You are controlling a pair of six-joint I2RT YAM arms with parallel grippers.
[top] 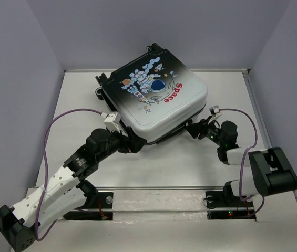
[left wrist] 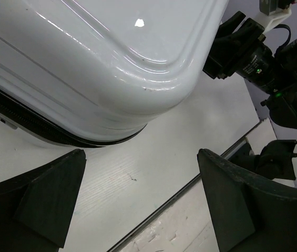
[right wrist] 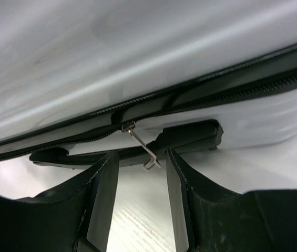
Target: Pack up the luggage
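Top view first: the only readable writing is red "Space" (top: 173, 93) beside a cartoon astronaut on the small hard-shell wheeled suitcase (top: 159, 94), whose shell fades from white to black. The suitcase lies flat and turned at an angle towards the back of the white table (top: 164, 165), lid down on the lower shell, so whatever's inside is hidden. Its far corner sits close to the grey back wall (top: 137, 31). There's a bare strip of tabletop in front of it, between the arms. The left gripper (top: 135, 144) is just at the near-left corner and the right gripper (top: 194, 127) is at the near-right edge.

Left wrist view: the left gripper (left wrist: 140, 155) has its fingers spread wide with nothing between them, only table. The suitcase's rounded white corner (left wrist: 153, 89) hangs just above and apart.

Right wrist view: the right gripper (right wrist: 141, 156) has its fingers partly apart. A thin metal zipper pull (right wrist: 140, 147) dangles from the black zipper seam (right wrist: 253, 86) into the gap, unpinched.
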